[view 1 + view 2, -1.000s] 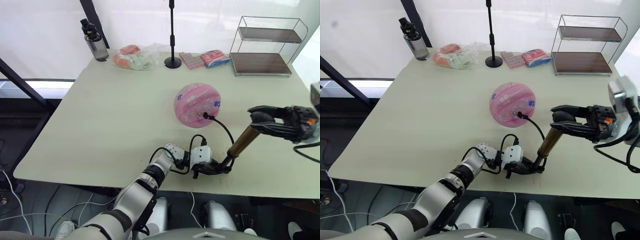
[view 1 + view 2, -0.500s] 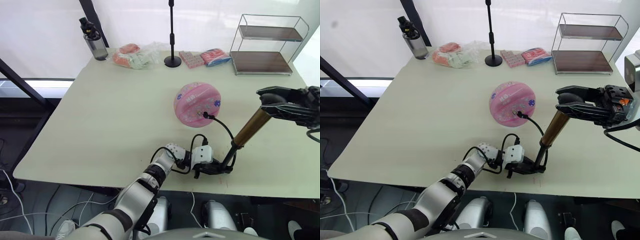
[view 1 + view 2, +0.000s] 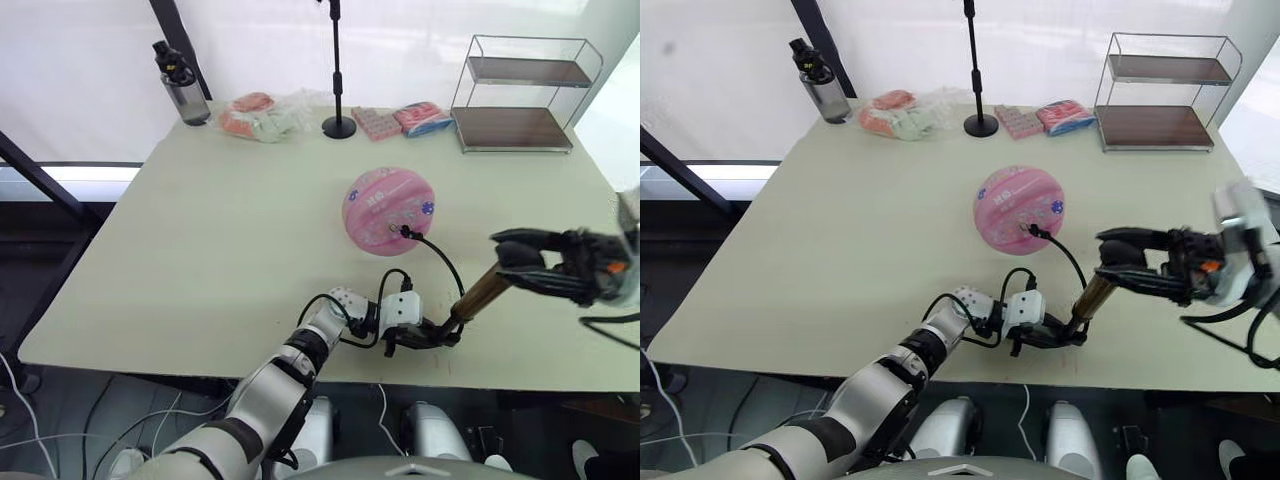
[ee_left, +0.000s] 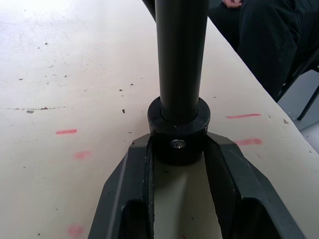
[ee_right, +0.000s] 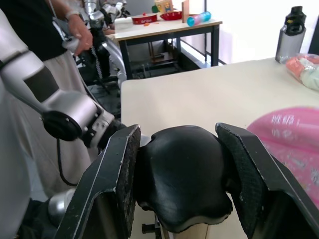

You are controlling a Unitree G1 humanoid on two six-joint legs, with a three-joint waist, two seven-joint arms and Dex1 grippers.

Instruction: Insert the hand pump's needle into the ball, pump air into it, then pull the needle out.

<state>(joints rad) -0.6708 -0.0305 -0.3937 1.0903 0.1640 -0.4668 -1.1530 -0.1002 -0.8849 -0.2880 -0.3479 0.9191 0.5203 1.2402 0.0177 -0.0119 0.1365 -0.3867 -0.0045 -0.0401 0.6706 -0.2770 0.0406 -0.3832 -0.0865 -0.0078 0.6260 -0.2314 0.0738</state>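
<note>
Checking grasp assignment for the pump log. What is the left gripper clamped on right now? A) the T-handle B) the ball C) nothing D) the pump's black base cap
D: the left gripper has its two fingers closed either side of the black bottom end cap of the hand pump, pinning it to the table; the right gripper has the handle.

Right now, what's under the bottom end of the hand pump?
The hand pump leans with its black bottom cap held between the left gripper fingers, just over the table near its front edge. Whether the cap touches the tabletop is hidden by the fingers.
</note>
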